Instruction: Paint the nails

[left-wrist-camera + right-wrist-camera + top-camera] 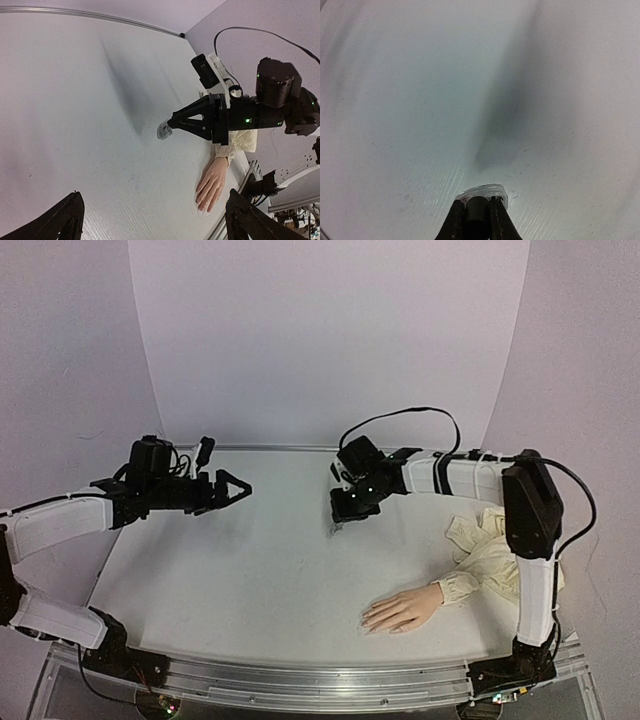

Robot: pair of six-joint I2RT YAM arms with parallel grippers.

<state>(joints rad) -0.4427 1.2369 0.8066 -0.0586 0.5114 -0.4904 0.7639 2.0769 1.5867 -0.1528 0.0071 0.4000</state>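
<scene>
The skin-coloured mannequin hand lies palm down near the table's front right, and a cream sleeve trails from it. Its nails point left. A small glass polish bottle is held up off the table, over its middle, behind the hand. My right gripper is shut on the bottle's black cap, reaching down from above. Far to the left, my left gripper hovers open and empty, pointing toward the bottle.
The white table is ringed by pale walls, with a metal rail along the front edge. The right arm's black cable loops above its wrist. The sleeve bunches against the right arm's upright link.
</scene>
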